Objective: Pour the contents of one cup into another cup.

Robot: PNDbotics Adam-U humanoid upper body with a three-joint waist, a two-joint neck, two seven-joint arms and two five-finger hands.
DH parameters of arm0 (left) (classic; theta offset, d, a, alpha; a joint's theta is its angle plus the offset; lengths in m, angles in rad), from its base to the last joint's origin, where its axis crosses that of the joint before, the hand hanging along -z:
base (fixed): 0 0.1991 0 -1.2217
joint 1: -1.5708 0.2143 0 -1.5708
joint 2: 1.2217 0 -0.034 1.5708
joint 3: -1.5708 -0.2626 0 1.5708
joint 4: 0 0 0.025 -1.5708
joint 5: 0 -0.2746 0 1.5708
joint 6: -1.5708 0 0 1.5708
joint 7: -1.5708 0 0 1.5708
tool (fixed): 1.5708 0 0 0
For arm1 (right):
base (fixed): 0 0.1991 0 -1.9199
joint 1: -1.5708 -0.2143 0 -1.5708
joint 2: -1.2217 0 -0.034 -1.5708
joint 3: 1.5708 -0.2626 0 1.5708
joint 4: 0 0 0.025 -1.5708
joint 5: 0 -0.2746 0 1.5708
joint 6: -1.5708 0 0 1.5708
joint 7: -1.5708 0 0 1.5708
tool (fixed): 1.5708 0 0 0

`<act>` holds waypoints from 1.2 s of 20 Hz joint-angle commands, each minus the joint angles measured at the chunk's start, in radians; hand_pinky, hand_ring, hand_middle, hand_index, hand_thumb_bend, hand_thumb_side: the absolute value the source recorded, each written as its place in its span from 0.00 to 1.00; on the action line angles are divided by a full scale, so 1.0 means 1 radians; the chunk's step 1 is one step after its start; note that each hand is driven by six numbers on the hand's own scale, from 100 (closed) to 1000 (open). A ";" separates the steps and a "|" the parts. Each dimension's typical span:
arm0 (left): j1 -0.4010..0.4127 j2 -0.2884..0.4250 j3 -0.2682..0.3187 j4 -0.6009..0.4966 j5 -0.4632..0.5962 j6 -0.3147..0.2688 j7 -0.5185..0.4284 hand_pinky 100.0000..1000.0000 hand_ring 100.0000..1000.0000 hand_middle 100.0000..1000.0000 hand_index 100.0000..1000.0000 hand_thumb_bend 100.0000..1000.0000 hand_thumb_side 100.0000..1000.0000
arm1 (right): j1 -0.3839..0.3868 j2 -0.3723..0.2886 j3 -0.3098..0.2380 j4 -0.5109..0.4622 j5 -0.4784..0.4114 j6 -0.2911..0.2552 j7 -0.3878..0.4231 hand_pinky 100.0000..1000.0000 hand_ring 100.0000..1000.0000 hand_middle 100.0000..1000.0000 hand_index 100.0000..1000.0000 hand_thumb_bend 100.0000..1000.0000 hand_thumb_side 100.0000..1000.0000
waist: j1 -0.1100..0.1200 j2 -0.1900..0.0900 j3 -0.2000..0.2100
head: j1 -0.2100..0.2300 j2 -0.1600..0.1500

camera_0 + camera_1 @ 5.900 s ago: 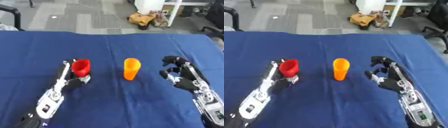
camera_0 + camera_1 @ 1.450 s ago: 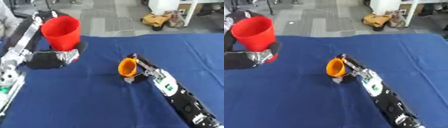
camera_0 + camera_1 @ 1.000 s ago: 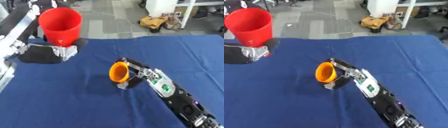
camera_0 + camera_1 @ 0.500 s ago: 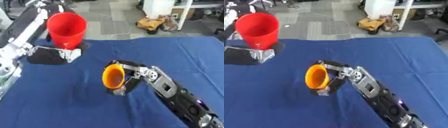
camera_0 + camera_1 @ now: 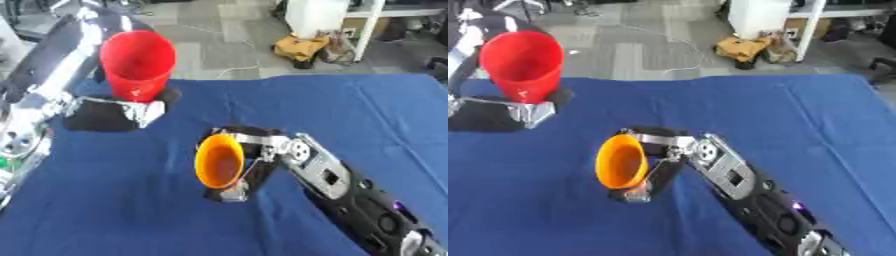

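My left hand (image 5: 114,114) is shut on a red cup (image 5: 137,65), holding it upright and raised at the upper left, its mouth open toward me. My right hand (image 5: 254,160) is shut on an orange cup (image 5: 219,161), lifted above the blue table (image 5: 367,115), mouth facing up toward me. The two cups are apart, the orange one lower and to the right. I cannot make out any contents in either cup.
The blue cloth covers the whole table. Beyond its far edge lie grey floor, a yellow bag (image 5: 302,49) and white furniture (image 5: 319,15). My right forearm (image 5: 350,200) crosses the lower right of the table.
The orange cup has come nearer, lower in view. The red cup has been lifted up.
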 commanded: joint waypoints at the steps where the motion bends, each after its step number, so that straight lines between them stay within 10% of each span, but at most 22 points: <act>1: -0.019 0.001 0.005 -0.003 -0.038 -0.027 0.007 0.09 0.28 0.31 0.66 0.09 0.00 | -0.008 0.010 0.004 0.020 -0.045 0.052 0.021 0.25 0.48 0.18 0.41 0.05 0.00 | 0.000 -0.013 0.001 | 0.000 -0.002; 9: -0.019 -0.003 0.000 -0.012 -0.098 -0.075 0.010 0.10 0.28 0.31 0.66 0.13 0.00 | -0.005 0.021 0.010 0.055 -0.148 0.183 0.051 0.25 0.48 0.18 0.41 0.05 0.00 | -0.003 -0.011 0.004 | -0.001 -0.004; 24: -0.012 0.014 -0.020 -0.030 -0.243 -0.195 -0.012 0.14 0.23 0.26 0.67 0.23 0.00 | -0.005 0.020 0.008 0.044 -0.162 0.208 0.045 0.25 0.48 0.18 0.41 0.04 0.00 | 0.000 -0.011 0.001 | -0.003 -0.006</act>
